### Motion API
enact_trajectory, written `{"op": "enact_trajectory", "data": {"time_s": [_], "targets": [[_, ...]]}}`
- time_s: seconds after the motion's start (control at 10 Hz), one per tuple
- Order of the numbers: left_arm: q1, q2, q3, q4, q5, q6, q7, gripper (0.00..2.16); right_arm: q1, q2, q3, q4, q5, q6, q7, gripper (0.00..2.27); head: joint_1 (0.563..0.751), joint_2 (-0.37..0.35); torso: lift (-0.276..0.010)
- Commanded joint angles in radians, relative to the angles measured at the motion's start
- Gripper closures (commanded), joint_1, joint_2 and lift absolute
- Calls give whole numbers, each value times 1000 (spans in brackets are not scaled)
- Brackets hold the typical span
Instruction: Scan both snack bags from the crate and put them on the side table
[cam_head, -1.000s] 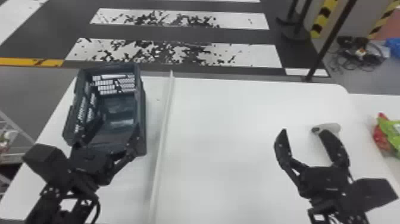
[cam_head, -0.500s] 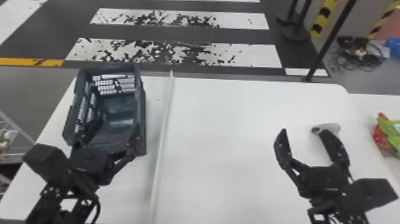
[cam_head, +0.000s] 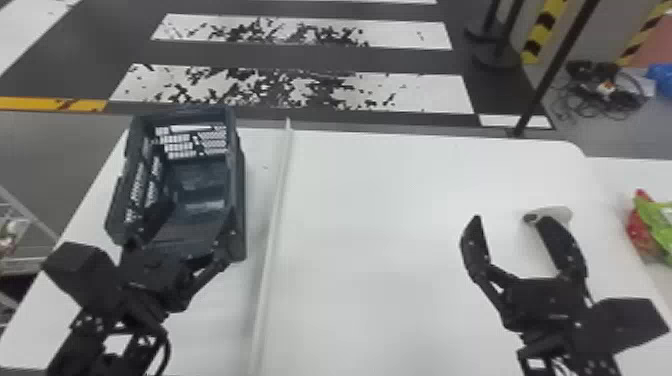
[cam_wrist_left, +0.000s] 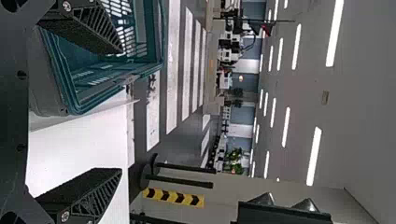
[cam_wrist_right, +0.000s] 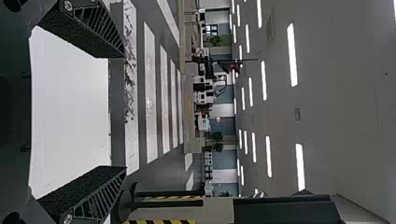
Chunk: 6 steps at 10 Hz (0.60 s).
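From my end, I can make out no readable text, label, brand, number or sign in any view.

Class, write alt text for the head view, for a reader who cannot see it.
A robot's open left gripper at a dark crate on a white table; its open right gripper near a pale handheld device; a red bag and a green bag at the right edge.

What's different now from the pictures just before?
Nothing I can see moved, and nothing was grabbed or let go. The crate, the red snack bag, the green snack bag, the left claw and the right claw all stayed put.
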Motion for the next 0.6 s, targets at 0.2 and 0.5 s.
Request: {"op": "enact_trajectory", "data": {"time_s": [0.2,0.5], "targets": [[8,-3,-7,-7,-8,0,0,97,11,-1,0,-3,0,-14,0,73,695,-18,-87],[17,-5,-7,-16,-8,-3,1,97,17,-1,0,-8,0,-20,0,73,695,-20,-87]]}}
